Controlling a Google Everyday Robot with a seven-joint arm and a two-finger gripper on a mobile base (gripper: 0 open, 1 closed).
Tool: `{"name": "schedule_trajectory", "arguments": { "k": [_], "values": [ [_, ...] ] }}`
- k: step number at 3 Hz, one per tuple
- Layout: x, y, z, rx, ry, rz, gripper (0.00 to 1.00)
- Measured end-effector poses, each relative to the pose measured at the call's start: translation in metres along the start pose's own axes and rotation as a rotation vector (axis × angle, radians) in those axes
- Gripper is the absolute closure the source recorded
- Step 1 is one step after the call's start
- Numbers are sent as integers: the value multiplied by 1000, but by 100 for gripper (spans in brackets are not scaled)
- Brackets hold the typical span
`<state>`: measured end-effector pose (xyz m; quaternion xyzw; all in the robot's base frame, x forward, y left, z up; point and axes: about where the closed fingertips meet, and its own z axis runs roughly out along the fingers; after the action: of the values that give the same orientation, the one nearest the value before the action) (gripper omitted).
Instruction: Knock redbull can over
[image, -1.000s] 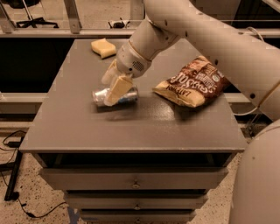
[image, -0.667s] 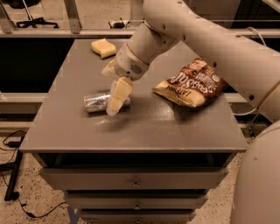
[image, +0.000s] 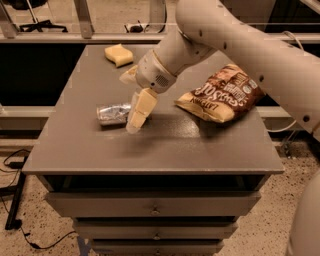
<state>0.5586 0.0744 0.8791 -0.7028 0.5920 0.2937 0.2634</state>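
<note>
The redbull can is a slim silver can lying on its side on the grey table, left of centre. My gripper hangs from the white arm just right of the can, fingers pointing down toward the table, its tip beside the can's right end and covering part of it.
A brown chip bag lies on the right half of the table. A yellow sponge sits at the back left. The table's front edge is close below the gripper, with drawers underneath.
The can has rolled left on its side and the gripper has barely moved.
</note>
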Motion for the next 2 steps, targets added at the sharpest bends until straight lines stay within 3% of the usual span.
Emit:
{"name": "schedule_trajectory", "arguments": {
  "k": [2],
  "values": [
    [-8, 4, -107, 191, -309, -122, 0]
  ]
}}
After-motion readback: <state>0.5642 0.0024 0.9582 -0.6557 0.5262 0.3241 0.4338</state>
